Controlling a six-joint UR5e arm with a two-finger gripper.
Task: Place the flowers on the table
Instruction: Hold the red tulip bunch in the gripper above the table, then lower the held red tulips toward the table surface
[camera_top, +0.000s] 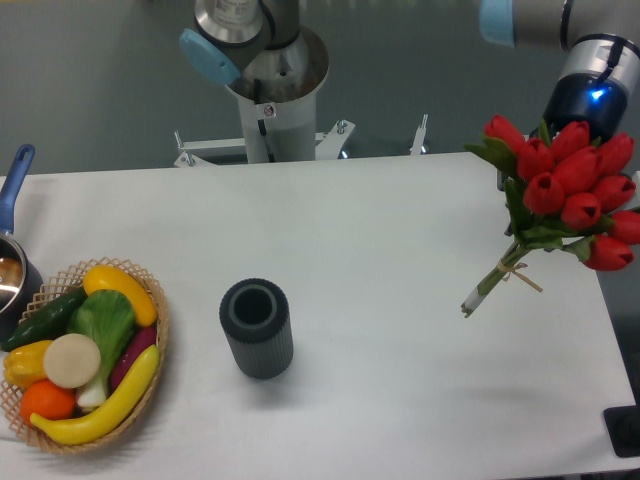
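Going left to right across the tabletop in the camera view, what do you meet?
Saucepan with a blue handle → wicker basket of vegetables → dark ribbed cylindrical vase → bunch of red tulips.

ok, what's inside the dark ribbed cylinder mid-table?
The cylinder stands upright, open end up. Its mouth shows only a dark hollow, nothing sticking out. The bottom is in shadow, so small contents can't be ruled out.

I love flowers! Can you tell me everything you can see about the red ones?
The flowers are a bunch of about ten red tulips with green leaves, their stems tied with thin string. They look held up in the air at the right end of the white table, tilted so the stem ends point down and left. The gripper is hidden behind the blooms, so its hold can't be seen.
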